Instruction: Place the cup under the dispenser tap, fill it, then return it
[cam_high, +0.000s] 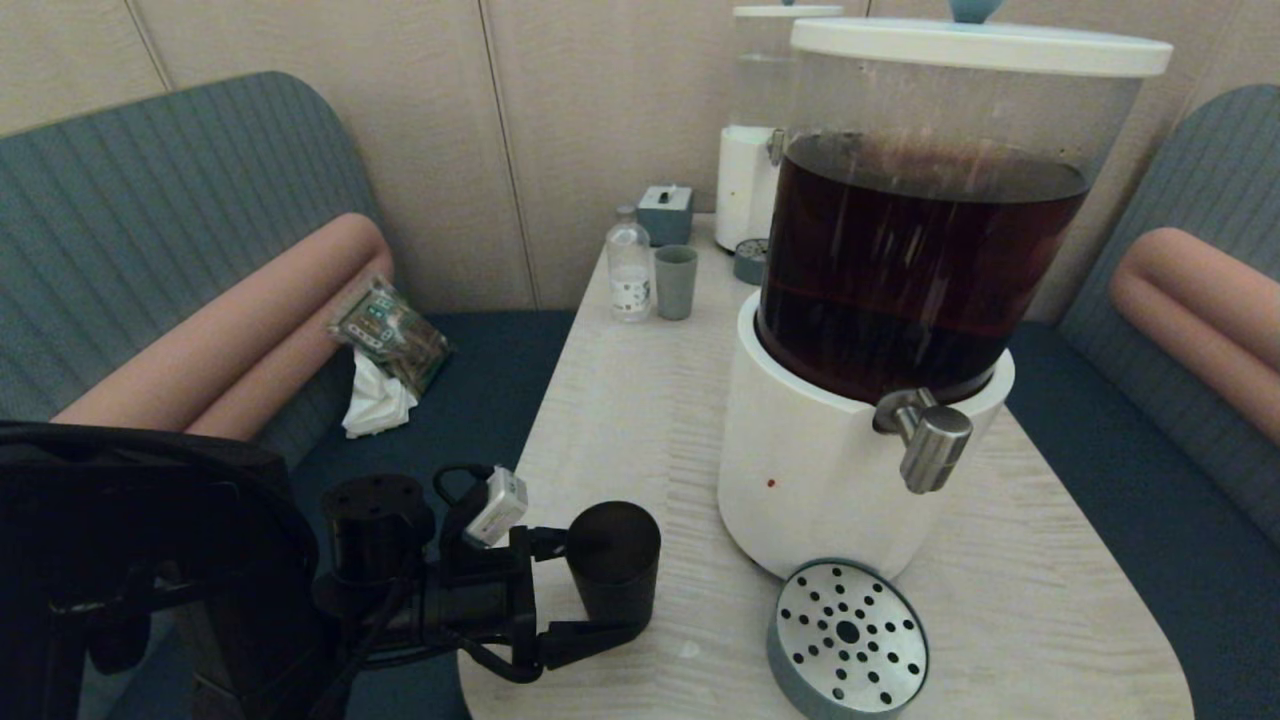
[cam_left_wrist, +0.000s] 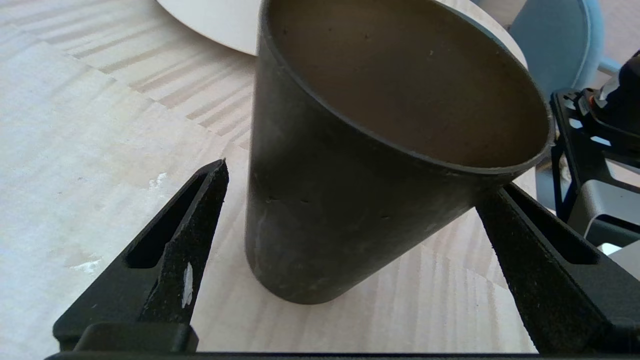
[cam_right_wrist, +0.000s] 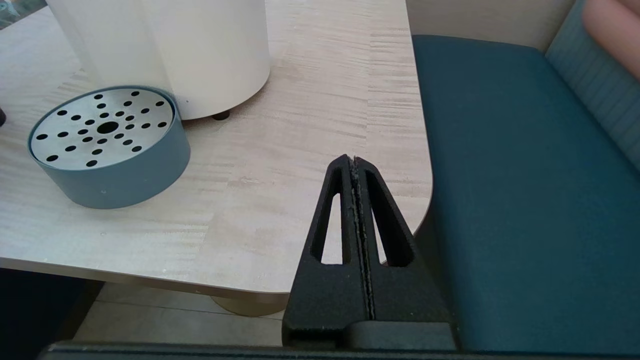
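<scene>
At the table's near left corner, the left gripper (cam_high: 590, 590) brackets the dark, near-black tapered tumbler without a handle (cam_high: 613, 560), which stands upright on the pale wood-grain table (cam_high: 620, 420). The step in hand looks like the grasp. To do it well, the fingers should straddle the cup at mid-height, level, and close evenly so the tapered wall does not slip or tip. The jaws stand spread wide, one finger (cam_left_wrist: 175, 260) clear of the wall, the other (cam_left_wrist: 540, 270) close under the rim; whether it touches I cannot tell. Nothing is gripped yet. Further right stand the round perforated steel drip tray (cam_high: 848, 637) and the short brushed-steel tap (cam_high: 930, 440) above it. The right gripper (cam_right_wrist: 356, 165) is parked at the table's near right corner, jaws pressed together, empty.
</scene>
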